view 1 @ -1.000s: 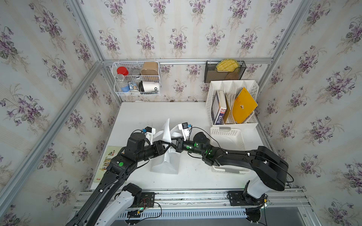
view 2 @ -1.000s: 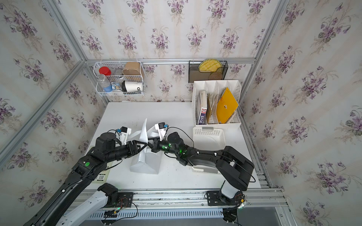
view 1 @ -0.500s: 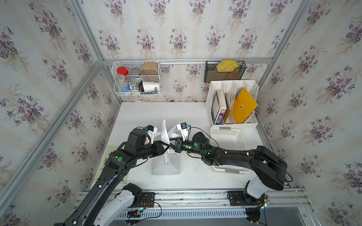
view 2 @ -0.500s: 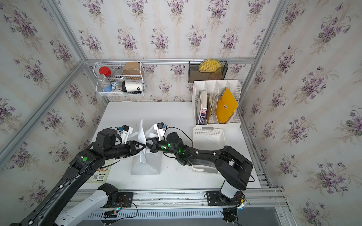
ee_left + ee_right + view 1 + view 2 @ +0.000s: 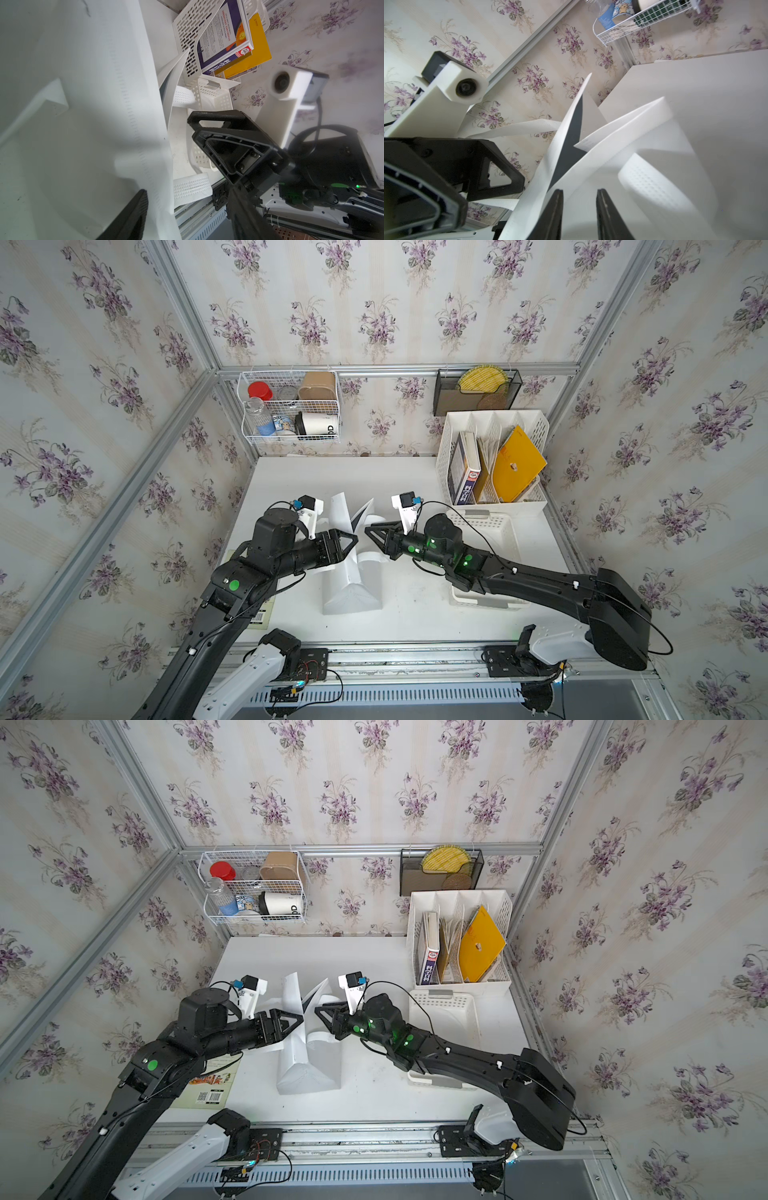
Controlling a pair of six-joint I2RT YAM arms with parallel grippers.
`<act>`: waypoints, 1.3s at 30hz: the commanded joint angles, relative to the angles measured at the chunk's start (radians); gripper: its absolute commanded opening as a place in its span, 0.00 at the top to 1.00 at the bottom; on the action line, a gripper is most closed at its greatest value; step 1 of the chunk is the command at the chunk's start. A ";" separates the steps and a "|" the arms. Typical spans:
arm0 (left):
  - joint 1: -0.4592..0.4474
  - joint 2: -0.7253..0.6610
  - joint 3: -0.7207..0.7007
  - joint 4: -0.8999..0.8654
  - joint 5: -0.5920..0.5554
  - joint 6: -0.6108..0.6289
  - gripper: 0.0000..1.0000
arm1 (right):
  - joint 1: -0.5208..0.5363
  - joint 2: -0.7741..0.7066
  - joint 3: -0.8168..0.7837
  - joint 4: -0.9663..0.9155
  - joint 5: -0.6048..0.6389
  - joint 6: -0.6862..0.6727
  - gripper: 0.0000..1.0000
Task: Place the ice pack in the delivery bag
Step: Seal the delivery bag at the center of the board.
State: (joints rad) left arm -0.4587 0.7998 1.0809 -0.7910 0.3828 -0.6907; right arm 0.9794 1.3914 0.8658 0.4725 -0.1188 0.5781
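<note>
The delivery bag (image 5: pixel 353 593) stands upright in the middle of the table, white, with its top flaps standing up, spread apart in a V; it shows in both top views (image 5: pixel 307 1073). My left gripper (image 5: pixel 353 540) is at the bag's left upper rim, open, with the edge of the bag's wall (image 5: pixel 83 124) between its spread fingers (image 5: pixel 135 214). From the other side my right gripper (image 5: pixel 368 531) faces it, open. Its two fingers (image 5: pixel 557 207) stand apart with nothing between them, just off the bag's wall (image 5: pixel 654 145). The ice pack shows in no view.
A low white perforated tray (image 5: pixel 494 531) lies under my right arm. Behind it stands a white file rack (image 5: pixel 536 427) with books and a yellow folder. A wire basket (image 5: pixel 291 406) and a black mesh holder (image 5: pixel 478 391) hang on the back wall. A booklet (image 5: pixel 208 1085) lies at the table's left front.
My right gripper, shut at the bag's rim before, has opened. The left jaws have spread wider. Both arms stay at the bag's top.
</note>
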 commanded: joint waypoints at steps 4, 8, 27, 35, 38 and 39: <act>0.007 0.001 0.007 0.089 -0.146 -0.121 0.35 | -0.067 -0.039 0.008 -0.117 0.056 -0.084 0.57; 0.024 -0.006 -0.007 0.156 -0.195 -0.188 0.35 | -0.148 -0.011 0.029 -0.108 -0.033 -0.091 0.54; 0.139 0.107 -0.037 0.285 -0.243 -0.271 0.34 | -0.264 0.275 0.185 0.101 -0.469 -0.285 0.33; 0.160 0.169 -0.052 0.357 -0.208 -0.231 0.34 | -0.266 0.377 0.212 0.244 -0.609 -0.228 0.37; 0.170 0.178 -0.067 0.388 -0.191 -0.217 0.34 | -0.266 0.415 0.236 0.273 -0.648 -0.201 0.43; 0.173 0.181 -0.073 0.396 -0.182 -0.207 0.34 | -0.266 0.425 0.245 0.278 -0.659 -0.193 0.44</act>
State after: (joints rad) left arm -0.2928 0.9768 1.0176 -0.4618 0.1722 -0.9352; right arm 0.7128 1.7954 1.0904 0.6640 -0.7029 0.3435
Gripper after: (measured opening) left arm 0.665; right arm 0.569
